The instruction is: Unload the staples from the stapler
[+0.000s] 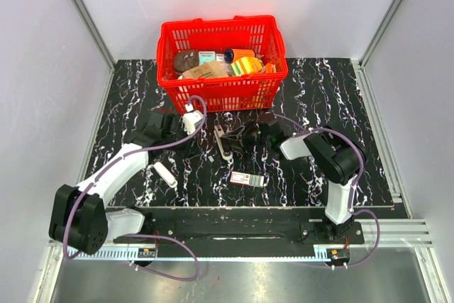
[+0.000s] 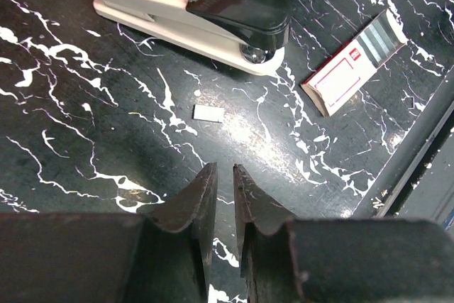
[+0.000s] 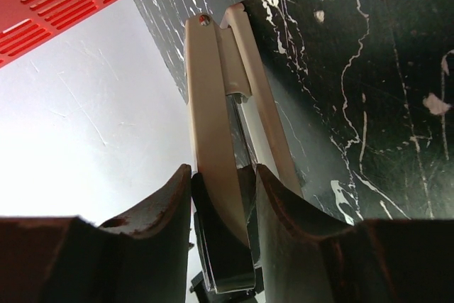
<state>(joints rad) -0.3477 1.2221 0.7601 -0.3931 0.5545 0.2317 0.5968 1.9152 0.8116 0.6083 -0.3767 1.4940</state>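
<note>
The stapler (image 1: 223, 145) is slim and pale grey-white, and it lies at the middle of the black marbled table. My right gripper (image 3: 223, 168) is shut on its black front end, one finger on each side. Its hinge (image 3: 206, 20) points away and a silvery channel shows between its two halves. In the left wrist view the stapler (image 2: 163, 5) crosses the top. A short silvery strip of staples (image 2: 208, 112) lies loose on the table below it. My left gripper (image 2: 225, 168) hovers just short of that strip, its jaws a narrow slit apart with nothing between them.
A red basket (image 1: 221, 94) full of items stands at the back centre. A small red-black-white box (image 1: 247, 179) lies near the front, right of the staples. A plain white oblong piece (image 1: 164, 173) lies front left. White walls enclose the table.
</note>
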